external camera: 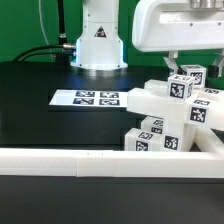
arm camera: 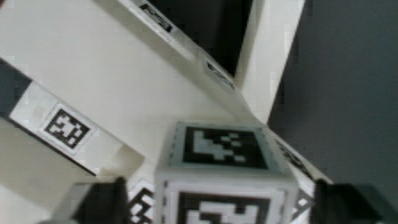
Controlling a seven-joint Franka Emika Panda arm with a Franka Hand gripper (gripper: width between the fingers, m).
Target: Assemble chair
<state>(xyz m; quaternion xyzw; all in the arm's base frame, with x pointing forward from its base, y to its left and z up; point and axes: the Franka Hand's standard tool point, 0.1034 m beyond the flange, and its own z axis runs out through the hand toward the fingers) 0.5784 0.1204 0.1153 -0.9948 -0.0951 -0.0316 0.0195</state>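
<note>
We see the chair (external camera: 165, 112), a cluster of white tagged pieces, resting on the black worktop (external camera: 40, 85) at the exterior view's right, just behind the long white rail (external camera: 100, 160). The marker board (external camera: 97, 98) lies flat to its left. In the wrist view our jaws have a tagged cube block (arm camera: 217, 165) between them, still nearly wide open and closing, above the chair's slanting white parts.
</note>
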